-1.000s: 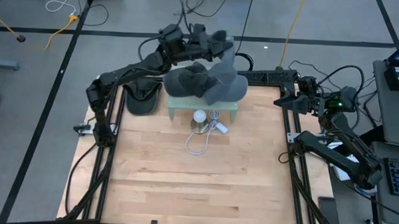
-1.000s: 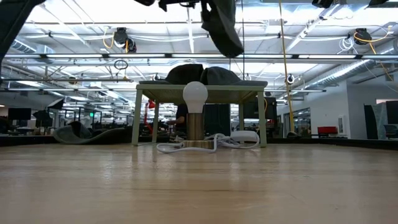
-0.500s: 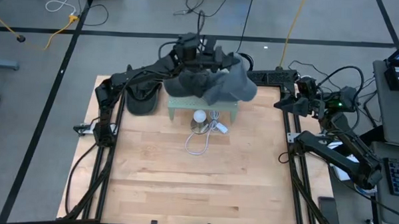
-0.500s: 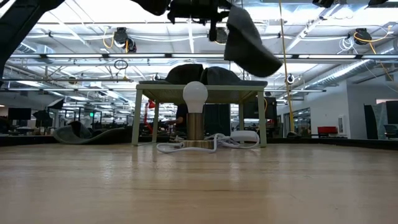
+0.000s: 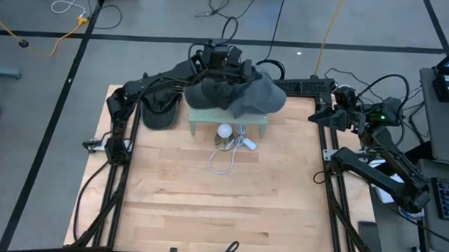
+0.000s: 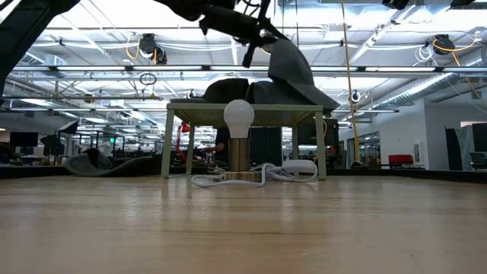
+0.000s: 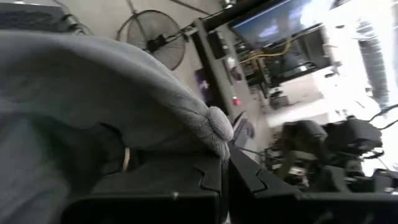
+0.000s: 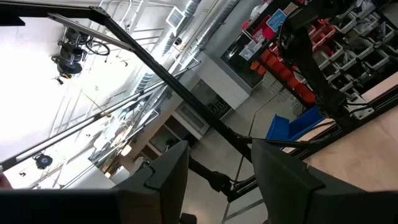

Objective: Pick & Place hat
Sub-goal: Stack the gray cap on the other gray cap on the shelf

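Note:
A small green stand [image 5: 228, 120] stands at the table's far middle, with a dark grey hat [image 5: 209, 92] lying on its top. My left gripper [image 5: 234, 66] reaches over the stand from the far left and is shut on a lighter grey hat [image 5: 257, 96]. In the low view this hat [image 6: 293, 76] drapes down from the gripper [image 6: 255, 38] onto the stand's right half. My right gripper [image 5: 320, 114] waits open at the table's right edge; its fingers stand apart in the right wrist view [image 8: 214, 168]. My left gripper pinches the grey hat's crown cloth between its two fingers, close by the top button [image 7: 219, 127]. The fingers slant down from the far left. The hat hangs below them, and its lower edge [image 6: 316, 101] lies on the stand's top beside the dark hat.
A black hat [image 5: 159, 112] lies on the table left of the stand. A lamp with a white bulb [image 5: 224, 131] and a white cord [image 5: 225, 162] sits in front of the stand. Bare wood spreads over the near half [image 5: 221, 208].
My left gripper has gone down over the stand, tipping as it went. The grey hat, which hung clear high above the stand, has swung right and come down, and its lower edge now lies on the stand's top.

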Controlling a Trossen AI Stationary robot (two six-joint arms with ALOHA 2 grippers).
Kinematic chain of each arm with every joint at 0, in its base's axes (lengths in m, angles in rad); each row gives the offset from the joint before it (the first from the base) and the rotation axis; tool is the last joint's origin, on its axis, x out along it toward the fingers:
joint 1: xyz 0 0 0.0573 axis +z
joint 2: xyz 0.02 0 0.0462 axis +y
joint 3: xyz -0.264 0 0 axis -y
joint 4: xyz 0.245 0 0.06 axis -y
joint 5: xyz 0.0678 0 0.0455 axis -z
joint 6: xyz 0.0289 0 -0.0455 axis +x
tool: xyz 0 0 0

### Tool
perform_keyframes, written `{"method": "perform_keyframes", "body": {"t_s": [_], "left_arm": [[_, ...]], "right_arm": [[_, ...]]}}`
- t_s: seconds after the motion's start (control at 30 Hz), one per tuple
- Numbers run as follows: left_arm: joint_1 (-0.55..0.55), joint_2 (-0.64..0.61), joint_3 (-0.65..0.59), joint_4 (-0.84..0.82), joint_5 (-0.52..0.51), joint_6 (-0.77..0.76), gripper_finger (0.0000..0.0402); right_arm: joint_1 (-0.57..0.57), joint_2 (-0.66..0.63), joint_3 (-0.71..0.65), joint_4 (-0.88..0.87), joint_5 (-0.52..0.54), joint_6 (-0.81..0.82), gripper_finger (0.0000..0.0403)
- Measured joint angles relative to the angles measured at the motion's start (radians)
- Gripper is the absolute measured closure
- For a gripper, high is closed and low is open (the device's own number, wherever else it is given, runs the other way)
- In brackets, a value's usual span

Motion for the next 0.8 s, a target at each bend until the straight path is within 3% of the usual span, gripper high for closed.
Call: {"method": "perform_keyframes", "body": {"t_s": [0.8], "left_arm": [[0.053,-0.064,-0.002,-0.408,-0.048,0.117,0.0401]], "right_arm": [[0.000,0.008,0.000,-0.039,0.003,-0.001,0.0234]]}}
